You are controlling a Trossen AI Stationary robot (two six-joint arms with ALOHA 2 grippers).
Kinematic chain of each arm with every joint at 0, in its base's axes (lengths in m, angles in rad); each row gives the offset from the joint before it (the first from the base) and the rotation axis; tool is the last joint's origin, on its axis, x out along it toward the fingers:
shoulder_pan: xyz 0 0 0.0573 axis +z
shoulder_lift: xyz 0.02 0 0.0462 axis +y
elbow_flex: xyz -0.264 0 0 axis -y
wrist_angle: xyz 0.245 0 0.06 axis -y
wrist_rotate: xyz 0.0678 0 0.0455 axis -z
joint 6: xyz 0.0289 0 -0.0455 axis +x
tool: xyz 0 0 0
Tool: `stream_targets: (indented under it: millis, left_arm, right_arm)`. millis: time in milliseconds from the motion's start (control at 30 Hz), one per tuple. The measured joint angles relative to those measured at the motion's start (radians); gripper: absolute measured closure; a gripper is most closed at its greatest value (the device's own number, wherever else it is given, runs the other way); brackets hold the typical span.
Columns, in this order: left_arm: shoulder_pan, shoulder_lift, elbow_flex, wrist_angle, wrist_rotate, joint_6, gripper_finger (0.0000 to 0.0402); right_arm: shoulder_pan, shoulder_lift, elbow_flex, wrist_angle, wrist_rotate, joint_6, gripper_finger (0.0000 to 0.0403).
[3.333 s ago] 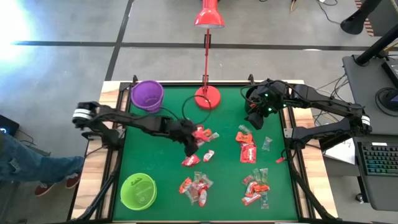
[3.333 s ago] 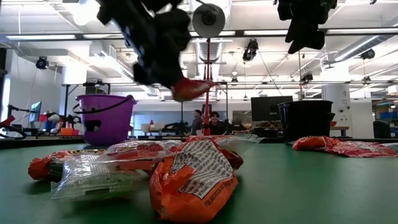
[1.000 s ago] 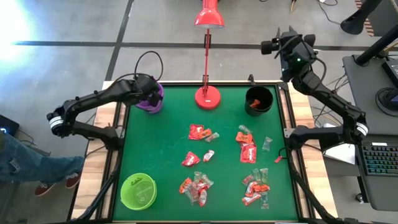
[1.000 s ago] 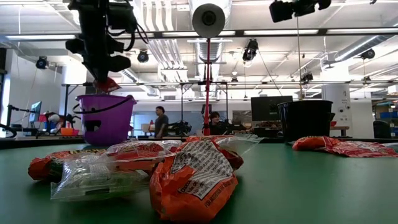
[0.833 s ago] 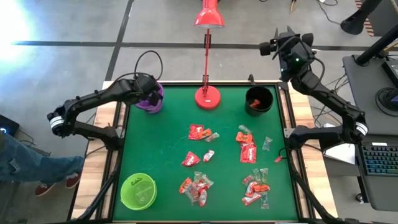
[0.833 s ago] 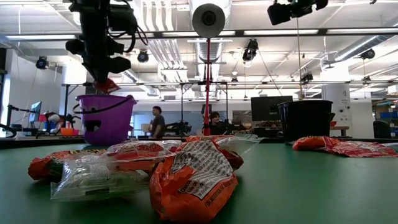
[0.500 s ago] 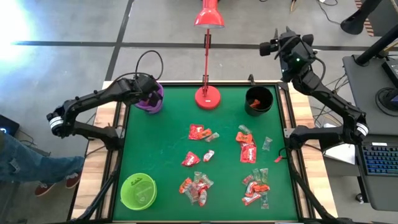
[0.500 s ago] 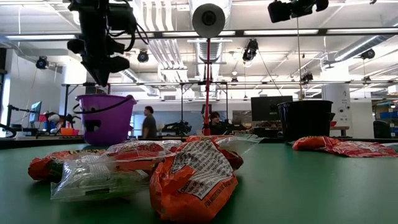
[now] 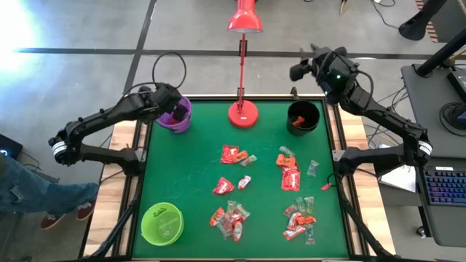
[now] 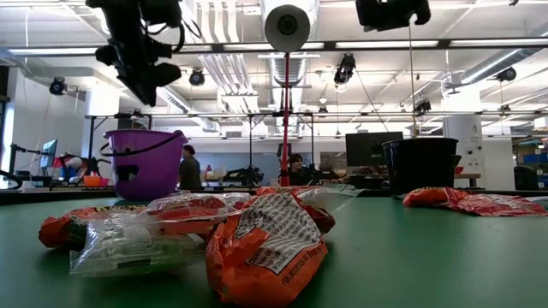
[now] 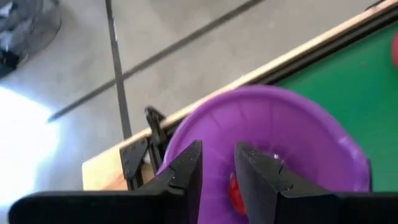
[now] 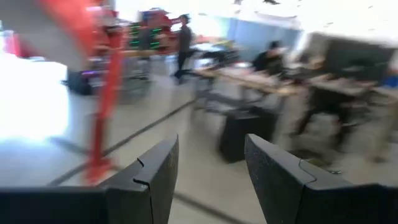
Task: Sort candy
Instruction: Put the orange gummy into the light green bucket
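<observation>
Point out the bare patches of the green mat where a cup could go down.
Free: the mat's left side between the purple bucket and green bucket; also the strip between the lamp base and black cup. Crowded: the candy scattered across the centre and right.

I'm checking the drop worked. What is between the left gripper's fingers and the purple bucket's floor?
Only air. In the left wrist view the left gripper hangs open and empty over the purple bucket; a red candy lies inside.

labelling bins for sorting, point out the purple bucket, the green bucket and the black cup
round purple plastic bucket (image 9: 177,116), high view, near rim
round lime-green plastic bucket (image 9: 162,223), high view, inside floor
round black cup (image 9: 303,117), high view, interior
</observation>
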Motion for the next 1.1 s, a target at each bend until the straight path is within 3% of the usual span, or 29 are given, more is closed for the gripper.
stream_targets:
  millis: [367,600,767,900,1100]
  left_arm:
    - [-0.001,-0.111,0.0,0.012,0.044,0.049,0.0325]
    - [-0.002,-0.155,0.0,0.098,0.055,0.146,0.0325]
    - [-0.002,-0.155,0.0,0.119,0.076,0.229,0.0325]
    - [-0.002,-0.154,0.0,0.127,0.205,0.334,0.0325]
    - [-0.001,-0.154,0.0,0.17,0.319,0.345,0.0325]
  right_arm:
    - [0.098,-0.003,0.0,-0.33,-0.274,0.442,0.0225]
    - [0.138,0.054,0.0,-0.473,-0.611,0.461,0.0225]
    - [0.185,0.119,0.0,-0.475,-0.634,0.406,0.0225]
    - [0.227,0.164,0.0,-0.475,-0.644,0.357,0.0225]
    - [0.286,0.232,0.0,-0.475,-0.645,0.202,0.0225]
